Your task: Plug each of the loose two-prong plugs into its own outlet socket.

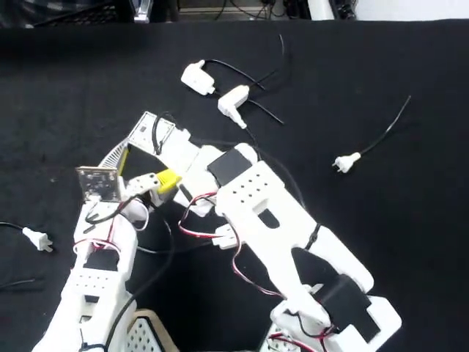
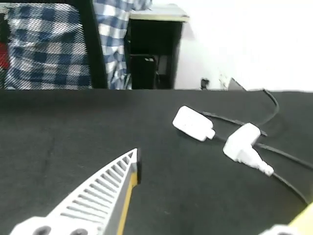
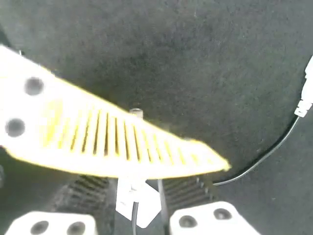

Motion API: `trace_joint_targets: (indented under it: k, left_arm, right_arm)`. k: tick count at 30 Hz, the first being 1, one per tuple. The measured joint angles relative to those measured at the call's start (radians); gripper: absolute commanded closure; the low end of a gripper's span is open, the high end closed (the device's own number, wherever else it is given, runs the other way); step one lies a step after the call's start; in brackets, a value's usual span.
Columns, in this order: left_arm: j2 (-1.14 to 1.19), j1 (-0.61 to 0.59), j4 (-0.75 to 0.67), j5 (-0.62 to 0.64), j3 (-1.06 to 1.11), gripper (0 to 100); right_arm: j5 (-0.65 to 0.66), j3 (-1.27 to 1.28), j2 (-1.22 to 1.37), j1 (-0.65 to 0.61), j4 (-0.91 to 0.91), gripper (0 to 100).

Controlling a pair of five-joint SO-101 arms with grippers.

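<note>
Black tabletop [image 1: 352, 66]; plug [image 3: 139, 205] in right claw [image 1: 157, 136].

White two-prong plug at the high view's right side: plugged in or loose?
Loose: the white two-prong plug lies alone on black cloth, touching no socket.

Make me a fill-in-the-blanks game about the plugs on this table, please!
1. The table is covered with a ___ cloth.
2. Near the table's far edge, ___ chunky outlet sockets lie close together.
3. The small loose plug on the right side of the high view is coloured ___.
4. The second loose plug lies on the ___ side of the high view.

Missing words: black, two, white, left.
</note>
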Motion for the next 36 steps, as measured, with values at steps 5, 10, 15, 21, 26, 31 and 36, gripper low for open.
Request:
trace_joint_targets:
  k: [5,10,15,21,26,31,36]
  left_arm:
    - [-0.006,0.015,0.014,-0.017,0.000,48]
    - [-0.015,0.021,0.008,-0.017,0.002,48]
    - [-0.017,0.020,0.008,-0.017,0.003,48]
    - [-0.015,0.018,0.015,-0.018,0.003,48]
    - [-0.012,0.018,0.015,-0.020,0.003,48]
    - [-0.012,0.018,0.015,-0.020,0.003,48]
    - [-0.012,0.018,0.015,-0.020,0.003,48]
  right_arm:
    - [0.000,-0.071,-0.003,-0.003,0.066,98.6]
    - [0.002,-0.203,-0.002,-0.003,0.213,98.6]
    - [0.003,-0.308,0.000,-0.003,0.348,98.6]
    - [0.003,-0.376,-0.002,-0.003,0.394,98.6]
    - [0.003,-0.381,-0.003,-0.003,0.396,98.6]
    - [0.003,-0.381,-0.003,-0.003,0.396,98.6]
    - [-0.035,-0.381,-0.003,-0.003,0.396,98.6]
